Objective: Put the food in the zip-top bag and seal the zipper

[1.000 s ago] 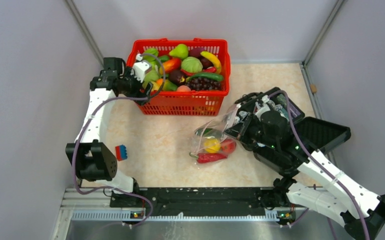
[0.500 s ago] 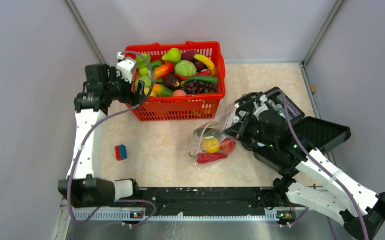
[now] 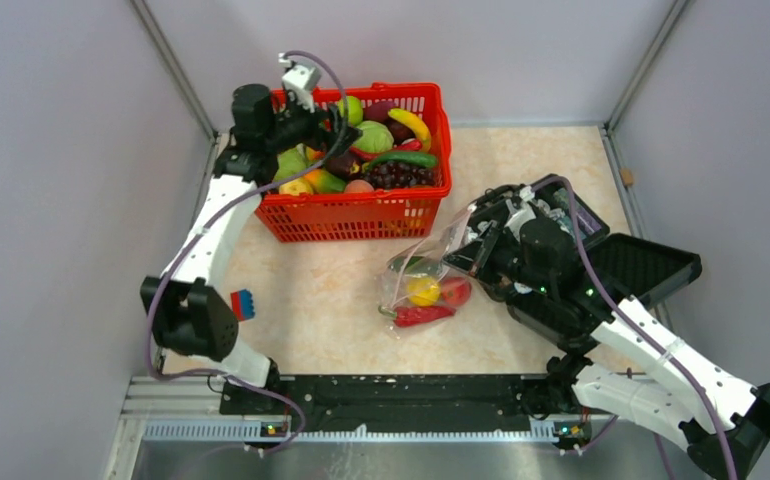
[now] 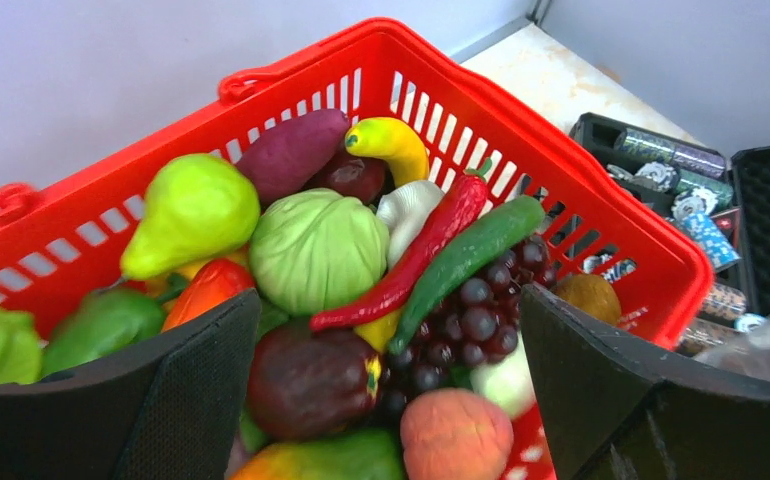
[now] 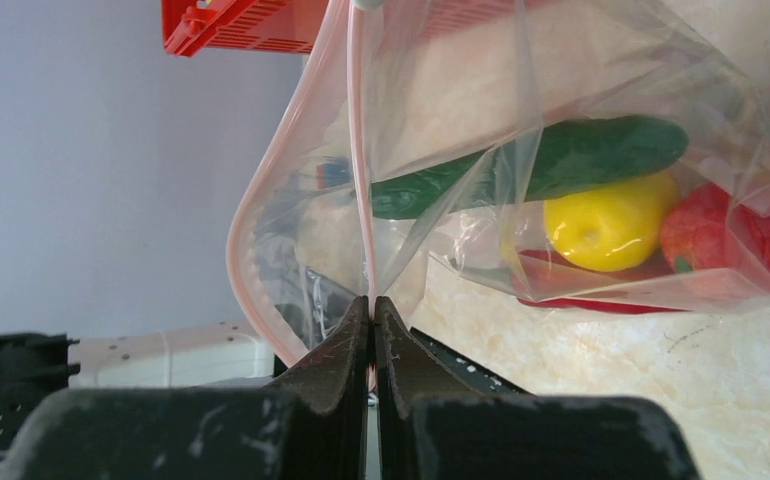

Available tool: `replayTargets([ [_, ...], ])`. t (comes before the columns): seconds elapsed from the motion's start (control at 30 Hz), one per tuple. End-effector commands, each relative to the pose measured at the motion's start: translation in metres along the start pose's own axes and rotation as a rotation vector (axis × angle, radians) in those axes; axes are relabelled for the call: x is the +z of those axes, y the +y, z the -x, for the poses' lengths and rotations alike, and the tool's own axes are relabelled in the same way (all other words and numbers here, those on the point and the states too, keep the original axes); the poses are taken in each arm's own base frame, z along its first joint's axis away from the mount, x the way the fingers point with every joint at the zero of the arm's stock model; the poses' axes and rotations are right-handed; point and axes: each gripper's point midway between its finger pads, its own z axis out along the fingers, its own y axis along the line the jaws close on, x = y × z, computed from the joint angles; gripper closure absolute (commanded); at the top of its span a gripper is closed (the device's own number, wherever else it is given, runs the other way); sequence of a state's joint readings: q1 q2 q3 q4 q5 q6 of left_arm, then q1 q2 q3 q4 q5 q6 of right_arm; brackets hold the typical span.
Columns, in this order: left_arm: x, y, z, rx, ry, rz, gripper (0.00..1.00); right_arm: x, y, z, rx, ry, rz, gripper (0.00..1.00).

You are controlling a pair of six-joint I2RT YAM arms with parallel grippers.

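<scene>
L gripper open wide over basket at table's far edge; R gripper clamped on limp, slippery zip-top bag by its stiffer zipper, seemingly one lip only.

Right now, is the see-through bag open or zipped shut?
Open: the zip-top bag has its pink zipper edges bowed apart, one pinched by the right end effector.

Red lattice basket, yellow lemon, green cucumber, clear pink-edged bag
</scene>
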State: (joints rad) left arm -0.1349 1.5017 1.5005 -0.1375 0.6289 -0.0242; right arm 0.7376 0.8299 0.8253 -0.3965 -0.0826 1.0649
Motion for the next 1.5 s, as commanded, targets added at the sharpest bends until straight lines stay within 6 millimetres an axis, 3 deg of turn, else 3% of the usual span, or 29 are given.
replayTargets([
  [0.0, 0.033, 0.01, 0.011, 0.068, 0.006, 0.068, 0.03, -0.009, 0.036, 0.009, -0.003, -0.015, 0.116, 1.0],
  [0.37, 0.098, 0.041, -0.035, 0.009, 0.108, 0.07, 0.05, -0.011, 0.037, 0.01, -0.018, -0.015, 0.119, 1.0],
  [0.5, 0.112, 0.046, -0.046, -0.01, 0.124, 0.072, 0.06, -0.01, 0.035, 0.009, -0.018, -0.013, 0.113, 1.0],
  [0.73, 0.117, 0.034, -0.08, 0.041, 0.244, 0.059, 0.04, -0.01, 0.031, 0.009, -0.013, -0.019, 0.098, 1.0],
  [0.9, 0.12, 0.052, -0.1, 0.115, 0.333, 0.222, 0.01, -0.009, 0.031, 0.009, -0.012, -0.018, 0.103, 1.0],
  [0.97, 0.125, 0.057, -0.113, 0.119, 0.382, 0.242, 0.01, -0.01, 0.031, 0.009, -0.01, -0.018, 0.101, 1.0],
  [1.27, 0.136, 0.068, -0.141, 0.106, 0.467, 0.304, 0.04, -0.011, 0.029, 0.009, -0.007, -0.025, 0.096, 1.0],
  [1.37, 0.135, 0.064, -0.146, 0.092, 0.484, 0.284, 0.13, -0.011, 0.028, 0.01, -0.004, -0.03, 0.097, 1.0],
  [1.47, 0.133, 0.055, -0.139, 0.08, 0.465, 0.25, 0.39, -0.01, 0.028, 0.009, -0.002, -0.029, 0.095, 1.0],
])
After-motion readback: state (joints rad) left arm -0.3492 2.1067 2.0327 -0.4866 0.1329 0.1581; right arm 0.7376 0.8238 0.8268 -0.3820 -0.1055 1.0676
